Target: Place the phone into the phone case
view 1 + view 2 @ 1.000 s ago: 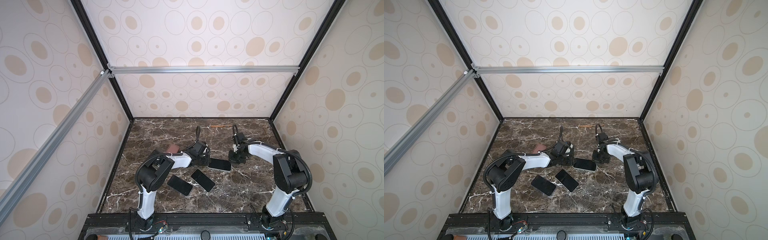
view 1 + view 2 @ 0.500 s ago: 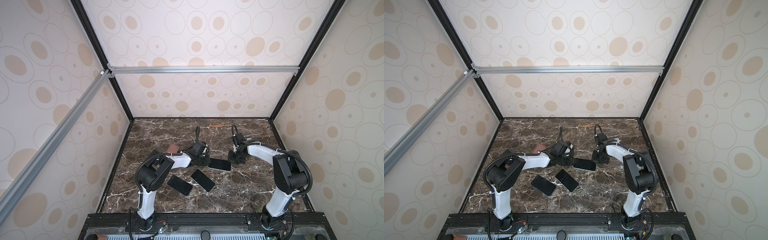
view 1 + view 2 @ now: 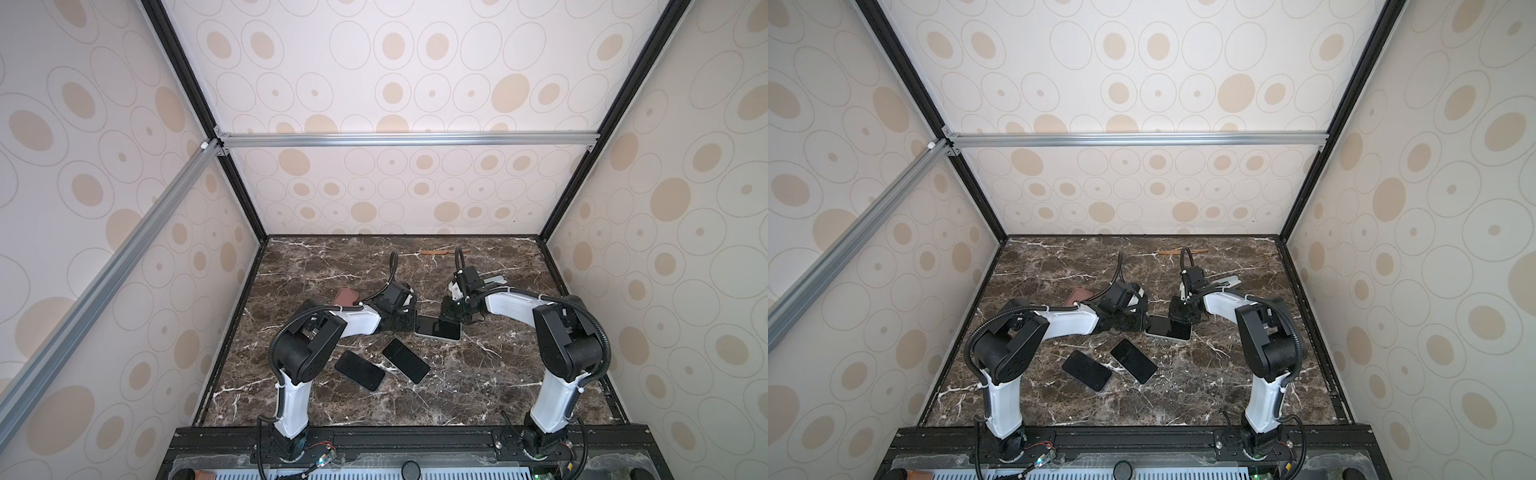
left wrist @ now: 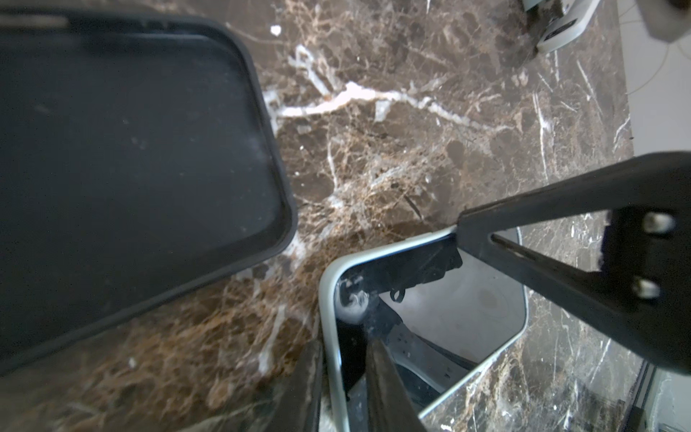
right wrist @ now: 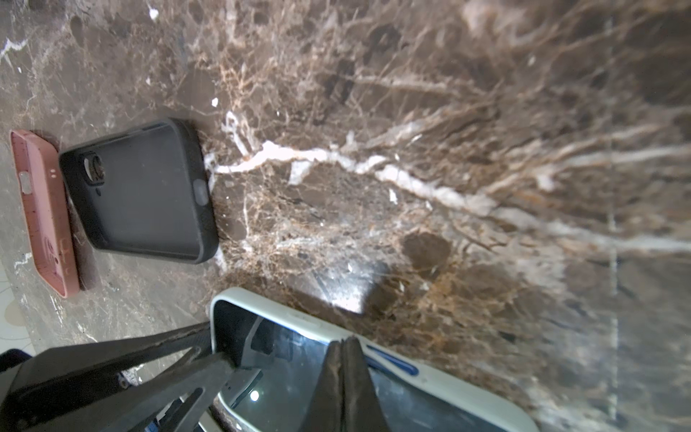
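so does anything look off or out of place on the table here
Nothing looks spilled or broken. A thin brown strip lies stray by the back edge of the table, and two bare black phones lie askew near the front.

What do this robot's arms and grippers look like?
Both arms match: the left arm and right arm have white shells between bulky black joints. A black ribbed cable loops along each. The left gripper and right gripper are black, with thin tapering fingers; the left's show slots and two silver screws.
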Robot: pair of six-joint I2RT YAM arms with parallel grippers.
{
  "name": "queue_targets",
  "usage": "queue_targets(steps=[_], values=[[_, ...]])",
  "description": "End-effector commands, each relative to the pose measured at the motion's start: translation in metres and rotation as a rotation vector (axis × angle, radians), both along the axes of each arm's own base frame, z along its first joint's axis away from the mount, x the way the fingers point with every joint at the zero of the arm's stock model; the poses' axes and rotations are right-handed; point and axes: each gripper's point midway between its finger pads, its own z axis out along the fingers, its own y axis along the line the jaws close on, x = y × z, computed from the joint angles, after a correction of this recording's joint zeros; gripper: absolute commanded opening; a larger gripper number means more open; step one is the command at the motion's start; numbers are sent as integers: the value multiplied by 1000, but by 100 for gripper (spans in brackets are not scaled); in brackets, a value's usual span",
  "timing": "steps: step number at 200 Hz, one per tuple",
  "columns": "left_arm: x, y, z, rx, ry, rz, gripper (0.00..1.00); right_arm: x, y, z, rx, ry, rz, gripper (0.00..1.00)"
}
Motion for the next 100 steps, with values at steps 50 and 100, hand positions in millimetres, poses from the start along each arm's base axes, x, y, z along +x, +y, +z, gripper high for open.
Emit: queue_targets(steps=[50,100], values=[[35,8,90,-19,-207,24,23,-15,-15,57,-172,-5,147,14],[54,53,200,62,-563,55,25,10,0,134,-201,-272,408,39]])
